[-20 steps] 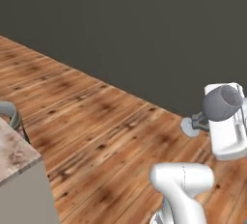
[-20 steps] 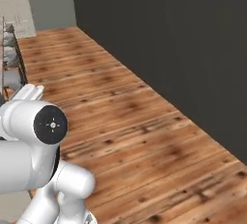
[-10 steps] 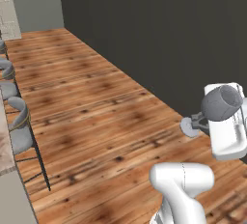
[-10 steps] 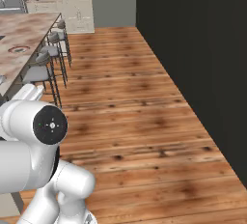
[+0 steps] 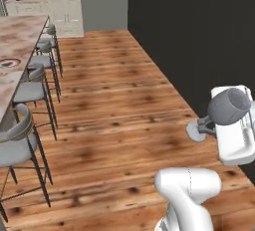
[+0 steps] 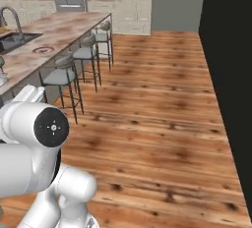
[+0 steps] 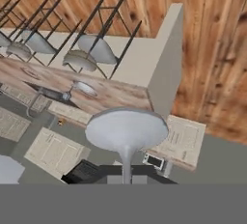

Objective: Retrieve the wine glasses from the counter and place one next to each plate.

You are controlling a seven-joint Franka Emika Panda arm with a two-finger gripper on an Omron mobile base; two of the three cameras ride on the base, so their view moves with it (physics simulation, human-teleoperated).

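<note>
A wine glass [image 5: 226, 109] is pinched by its stem between the closed jaws. It is carried sideways above the wooden floor [image 5: 114, 105], well apart from the island surface [image 5: 15, 51].

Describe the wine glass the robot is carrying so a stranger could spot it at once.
Start at the white robot arm low on the right of the left base view, over the wooden floor. At its white hand sits the pincer, shut on the wine glass: grey, translucent, lying sideways, its round foot toward the bar stools.
</note>
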